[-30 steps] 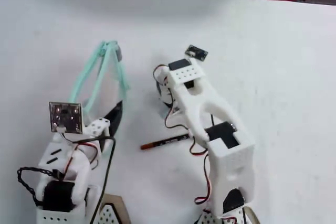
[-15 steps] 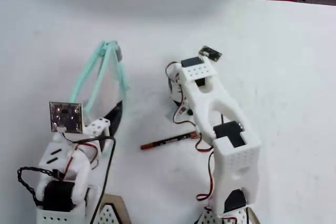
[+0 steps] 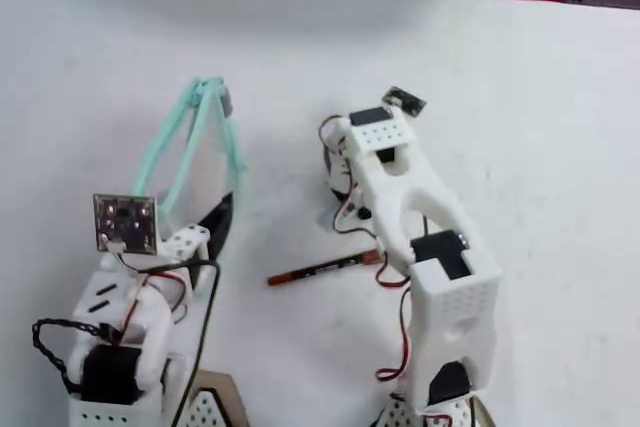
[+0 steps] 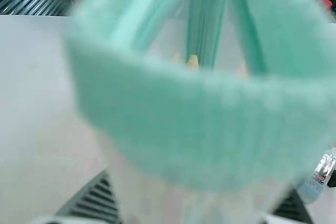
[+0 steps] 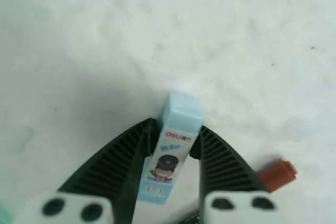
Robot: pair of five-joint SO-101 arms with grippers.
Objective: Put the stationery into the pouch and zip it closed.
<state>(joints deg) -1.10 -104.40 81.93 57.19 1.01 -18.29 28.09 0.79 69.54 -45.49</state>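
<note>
Right pincer [image 5: 176, 129] is clamped on the eraser [image 5: 181, 111], evidently for transfer. Pen [image 3: 318, 270] lies on the surface [image 3: 520, 77] just beside it. Pouch [image 3: 195, 162] sits at left pincer [image 3: 215, 225], mouth open to receive; that pincer's state cannot be told.

Overhead; left wrist seemingly against pouch [image 4: 199, 124].

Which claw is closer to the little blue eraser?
Right. The right claw is clamped on the eraser; the left claw is off at the green pouch.
</note>
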